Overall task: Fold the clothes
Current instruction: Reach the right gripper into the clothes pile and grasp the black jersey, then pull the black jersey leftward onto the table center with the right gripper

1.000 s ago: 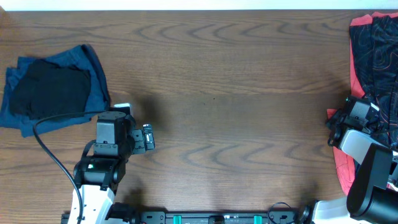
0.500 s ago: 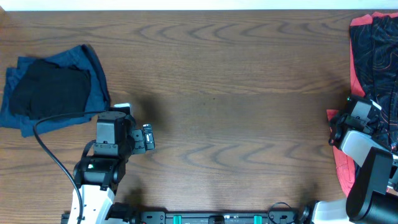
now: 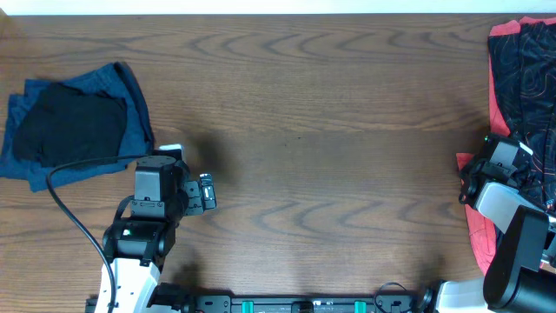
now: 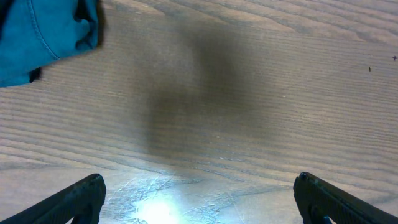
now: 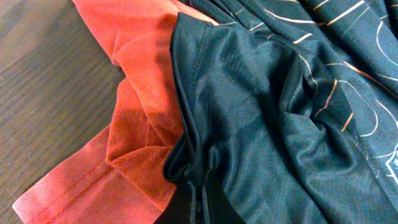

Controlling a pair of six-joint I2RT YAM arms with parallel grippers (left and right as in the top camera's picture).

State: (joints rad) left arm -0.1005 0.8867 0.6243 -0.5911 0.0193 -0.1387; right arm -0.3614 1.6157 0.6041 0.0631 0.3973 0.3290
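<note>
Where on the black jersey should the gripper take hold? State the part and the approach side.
Take the black jersey by its stitched hem, where it bunches over the coral-red garment. Approach from the table side: there the edge probably stands proud enough to pinch alone.

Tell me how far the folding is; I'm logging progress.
Done: folded black piece on folded blue garment, far left. In hand: right gripper at the black jersey, over the coral-red garment; grip unclear. Left: both lie crumpled; left gripper open above the table.
</note>
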